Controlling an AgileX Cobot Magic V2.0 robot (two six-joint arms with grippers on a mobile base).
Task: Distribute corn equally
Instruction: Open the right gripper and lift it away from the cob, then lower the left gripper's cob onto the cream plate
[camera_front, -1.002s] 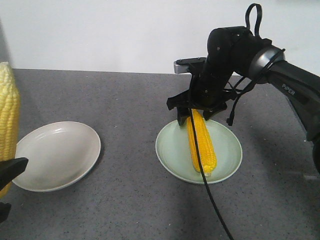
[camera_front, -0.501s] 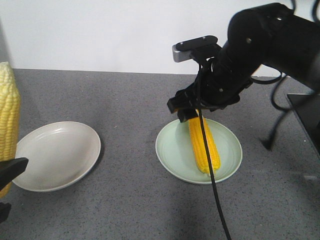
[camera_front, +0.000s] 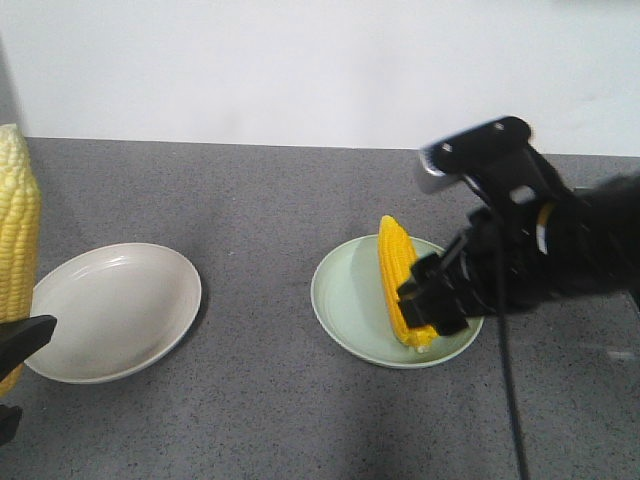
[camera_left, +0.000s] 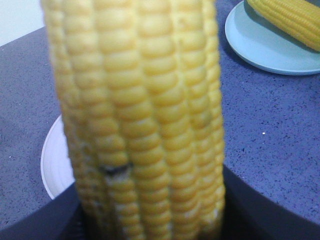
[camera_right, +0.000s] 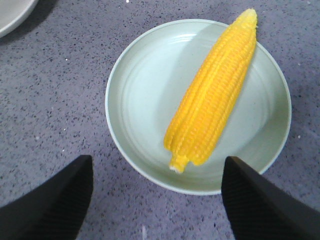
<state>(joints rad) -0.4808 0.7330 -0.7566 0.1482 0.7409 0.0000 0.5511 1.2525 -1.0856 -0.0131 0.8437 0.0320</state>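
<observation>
One cob (camera_right: 212, 95) on green plate (camera_right: 145, 90) | white plate (camera_front: 110, 310) beside

Even, soft light falls from above — shadows stay faint and short under the plate rims. My right arm (camera_front: 530, 260) smears with motion blur in the front view. Between my left jaws the cob (camera_left: 145, 120) sits too close and goes soft. Below my right jaws the green plate (camera_right: 135, 85) is sharp, with mild glare.

A yellow corn cob (camera_front: 402, 285) lies on a pale green plate (camera_front: 345, 305); the blurred black right gripper (camera_front: 436, 298) overlaps its near end.
</observation>
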